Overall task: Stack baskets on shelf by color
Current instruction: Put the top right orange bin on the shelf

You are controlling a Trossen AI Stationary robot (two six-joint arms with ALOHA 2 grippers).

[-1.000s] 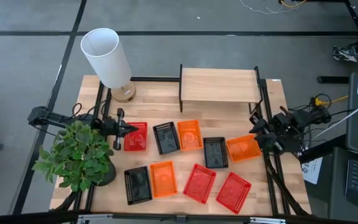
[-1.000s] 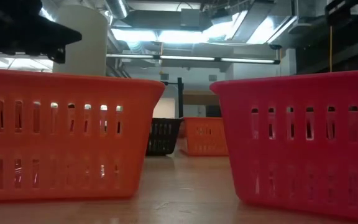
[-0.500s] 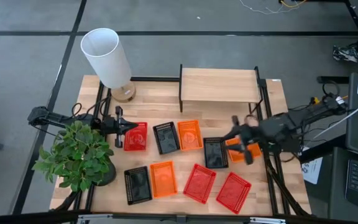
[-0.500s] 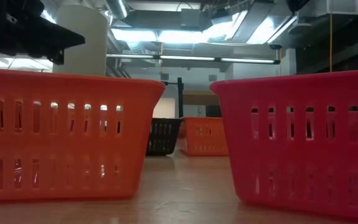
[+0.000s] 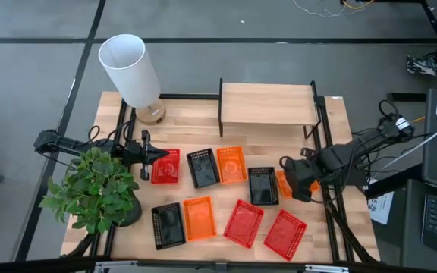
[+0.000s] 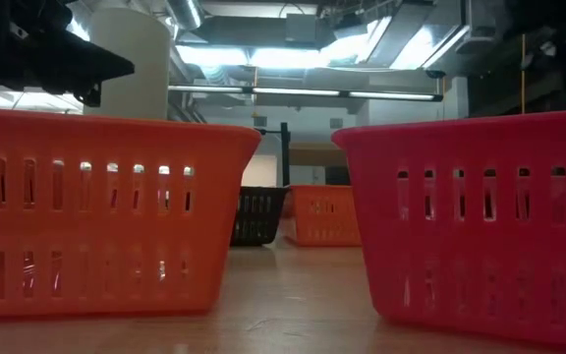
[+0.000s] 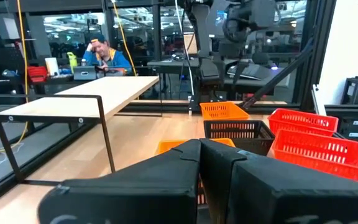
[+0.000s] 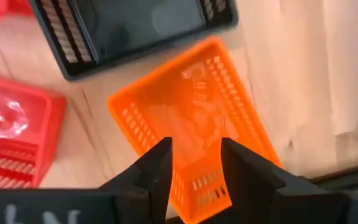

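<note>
Nine baskets lie flat on the wooden table in front of the shelf (image 5: 268, 105). My right gripper (image 5: 294, 180) hangs open and pointing down over the rightmost orange basket (image 8: 191, 112); its fingers (image 8: 160, 168) are above the basket's floor and touch nothing. Beside that basket lie a black basket (image 8: 129, 28) and a red basket (image 8: 11, 137). My left gripper (image 5: 156, 155) is shut and roughly level at the table's left, above the left edge of a red basket (image 5: 167, 167). The left wrist view looks past the shut fingers (image 7: 201, 155) at the shelf (image 7: 86, 99).
A white lamp (image 5: 131, 72) stands at the far left corner and a potted plant (image 5: 97, 189) at the near left. More baskets lie in the near row: black (image 5: 168, 224), orange (image 5: 199, 218), red (image 5: 243, 223) and red (image 5: 284, 233). A person (image 7: 104, 53) sits beyond the table.
My right gripper has swung from the table's right edge leftward over the rightmost orange basket and tipped from roughly level to pointing down. The baskets have not moved.
</note>
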